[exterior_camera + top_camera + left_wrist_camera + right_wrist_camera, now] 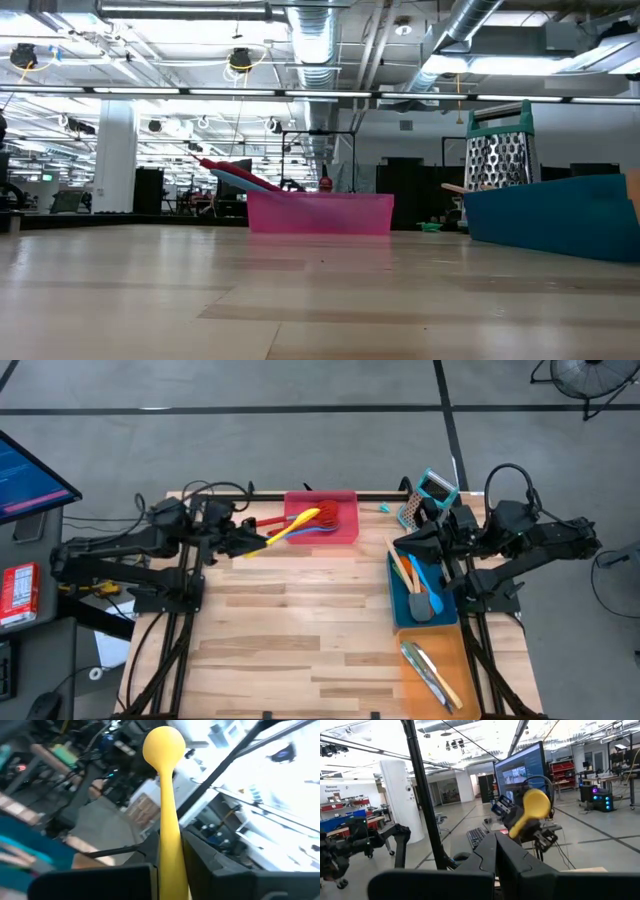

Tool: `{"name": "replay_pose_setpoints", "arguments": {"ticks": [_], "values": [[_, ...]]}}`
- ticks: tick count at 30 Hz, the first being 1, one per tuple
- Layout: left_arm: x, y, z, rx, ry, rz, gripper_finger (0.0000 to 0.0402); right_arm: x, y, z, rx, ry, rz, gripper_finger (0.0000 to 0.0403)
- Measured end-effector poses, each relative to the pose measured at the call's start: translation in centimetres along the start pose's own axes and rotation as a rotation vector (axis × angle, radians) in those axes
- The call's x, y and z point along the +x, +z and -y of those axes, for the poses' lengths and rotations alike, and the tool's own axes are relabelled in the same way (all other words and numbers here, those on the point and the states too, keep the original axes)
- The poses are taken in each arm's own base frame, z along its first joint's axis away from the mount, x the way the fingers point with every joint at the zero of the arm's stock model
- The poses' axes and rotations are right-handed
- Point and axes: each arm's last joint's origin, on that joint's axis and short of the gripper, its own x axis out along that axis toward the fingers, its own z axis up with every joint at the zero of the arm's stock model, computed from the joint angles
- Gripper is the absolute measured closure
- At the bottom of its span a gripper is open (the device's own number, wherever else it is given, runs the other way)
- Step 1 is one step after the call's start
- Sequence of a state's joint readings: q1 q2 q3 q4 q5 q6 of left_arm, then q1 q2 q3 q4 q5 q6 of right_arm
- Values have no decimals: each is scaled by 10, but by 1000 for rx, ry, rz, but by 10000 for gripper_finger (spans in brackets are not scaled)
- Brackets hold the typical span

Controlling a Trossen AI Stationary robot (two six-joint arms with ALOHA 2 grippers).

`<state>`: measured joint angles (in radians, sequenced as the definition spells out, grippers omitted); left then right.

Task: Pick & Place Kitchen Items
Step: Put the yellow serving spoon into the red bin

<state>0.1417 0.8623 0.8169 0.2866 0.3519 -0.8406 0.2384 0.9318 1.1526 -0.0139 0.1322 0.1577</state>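
A yellow spoon (292, 527) is held by my left gripper (253, 544) near the table's far left. It hangs in the air, and its bowl (164, 742) shows over the red tray (352, 496) in the high view. Red and blue utensils (325, 521) lie in that tray, their handles leaning out over its left rim (228, 174). My right gripper (398, 546) is shut on nothing, raised above the far end of the blue tray (401, 612). The low view shows neither gripper. My left gripper pinches the yellow spoon's handle (170, 862) between its two fingers, near the handle's free end. The fingers come about level from the table's left, and the spoon runs out ahead along them. It is lifted clear, its bowl toward the far right.
The blue tray holds orange, blue and grey utensils (420, 588). An orange tray (408, 682) at the near right holds cutlery (431, 673). A teal-topped box grater (429, 497) stands at the far right. Bare wood (300, 640) fills the middle and near side.
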Motion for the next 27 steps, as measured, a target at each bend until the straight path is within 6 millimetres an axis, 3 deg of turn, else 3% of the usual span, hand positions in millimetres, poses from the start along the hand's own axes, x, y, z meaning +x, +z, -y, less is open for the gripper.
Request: {"name": "replay_pose_setpoints", "arguments": {"ticks": [15, 27], "values": [[-15, 21, 41, 66, -407, 158, 373, 0, 0, 0, 0, 2, -1, 400], [-18, 23, 44, 424, -380, 258, 373, 0, 0, 0, 0, 1, -1, 400]]}}
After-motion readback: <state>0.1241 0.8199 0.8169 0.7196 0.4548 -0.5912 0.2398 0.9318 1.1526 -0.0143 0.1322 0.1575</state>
